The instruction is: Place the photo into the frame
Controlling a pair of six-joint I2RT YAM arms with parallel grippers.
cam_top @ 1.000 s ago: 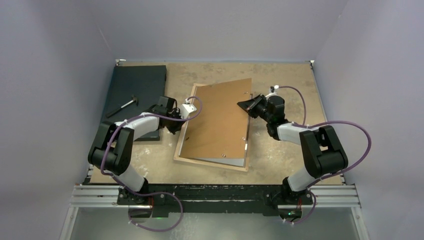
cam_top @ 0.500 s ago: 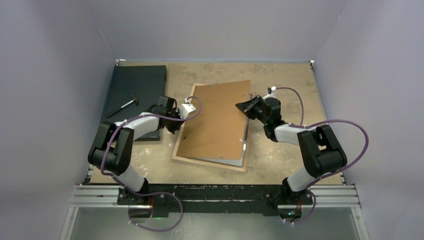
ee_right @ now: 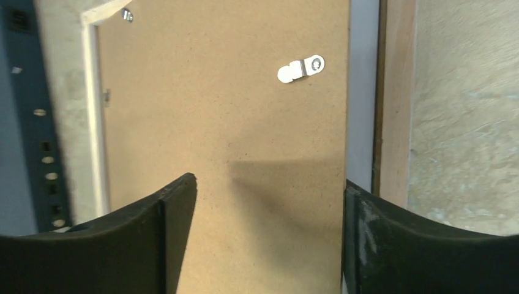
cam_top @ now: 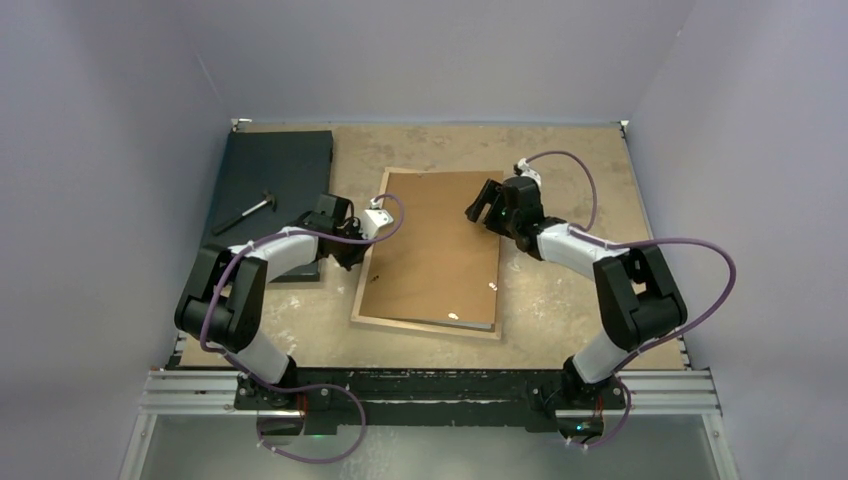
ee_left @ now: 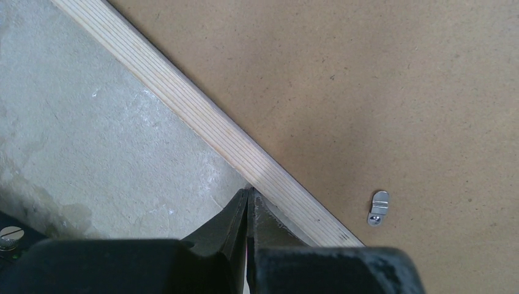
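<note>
Frame (cam_top: 420, 326) lies back-up, panel (cam_top: 435, 250) on it; left gripper (ee_left: 248, 199), fingers together, at its left rail; right gripper (ee_right: 269, 190), fingers apart, above its far-right corner.

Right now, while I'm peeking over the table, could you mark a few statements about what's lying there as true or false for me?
1. The right pincer is open over the brown backing panel. True.
2. The left pincer is spread wide. False: it is shut, its tips right by the wooden left rail of the frame.
3. A small tool lies on the black board. True.
4. The brown backing panel rests on the black board. False: it lies inside the frame, apart from the board.
</note>
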